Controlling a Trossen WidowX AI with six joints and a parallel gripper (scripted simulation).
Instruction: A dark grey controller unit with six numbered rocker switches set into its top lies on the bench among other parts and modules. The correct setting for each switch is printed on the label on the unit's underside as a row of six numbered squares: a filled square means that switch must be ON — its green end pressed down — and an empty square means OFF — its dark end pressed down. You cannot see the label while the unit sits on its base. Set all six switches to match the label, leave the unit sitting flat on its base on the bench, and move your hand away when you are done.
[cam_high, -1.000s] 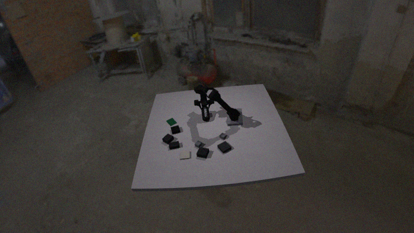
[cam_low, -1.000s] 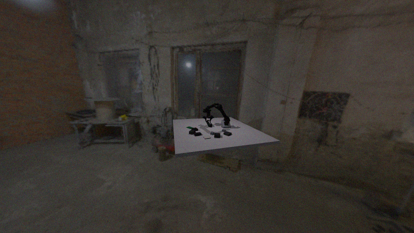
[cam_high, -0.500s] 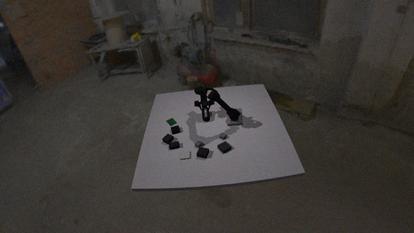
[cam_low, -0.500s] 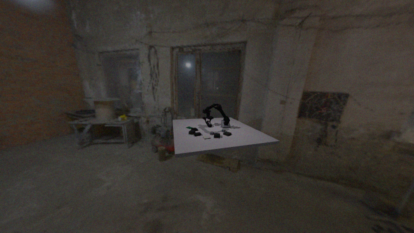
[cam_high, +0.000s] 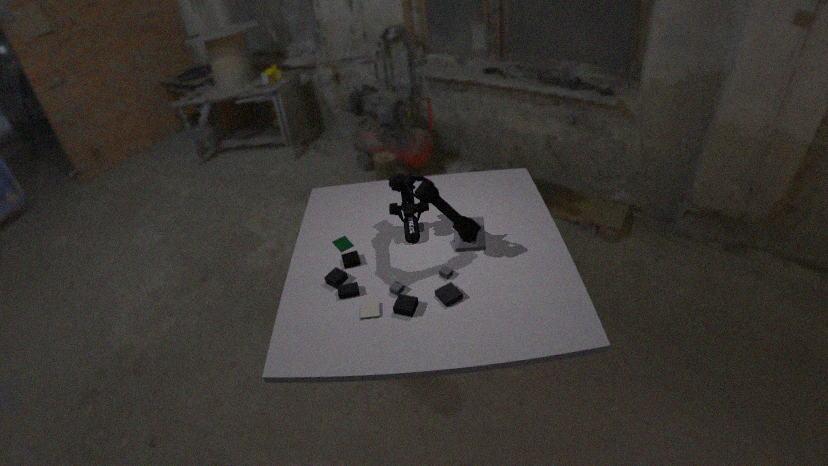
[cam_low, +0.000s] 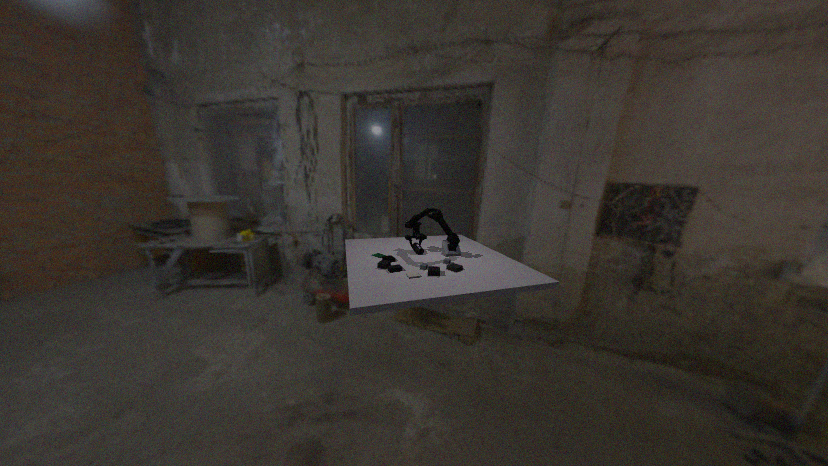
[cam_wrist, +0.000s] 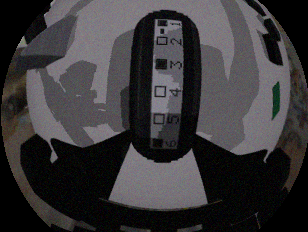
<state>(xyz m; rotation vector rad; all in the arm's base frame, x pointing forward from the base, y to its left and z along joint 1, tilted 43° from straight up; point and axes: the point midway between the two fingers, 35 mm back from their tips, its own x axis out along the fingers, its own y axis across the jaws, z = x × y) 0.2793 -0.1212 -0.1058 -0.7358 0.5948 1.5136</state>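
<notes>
The claw (cam_high: 410, 216) (cam_low: 415, 240) (cam_wrist: 162, 135) is clamping the dark grey, round-ended controller unit (cam_high: 411, 235) (cam_low: 417, 249) (cam_wrist: 192, 100), label showing, above the pale, flat surface (cam_high: 492, 324) (cam_low: 451, 289) (cam_wrist: 157, 185). Since the fingers are apparently gripping near one end, its weight could be levering it loose, risking a drop label-up.

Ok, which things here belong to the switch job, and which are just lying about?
Job:
- controller unit, label showing
- gripper
- bench

Lying about:
- green card
- pale tile
- five dark boxes
- two small grey blocks
</notes>
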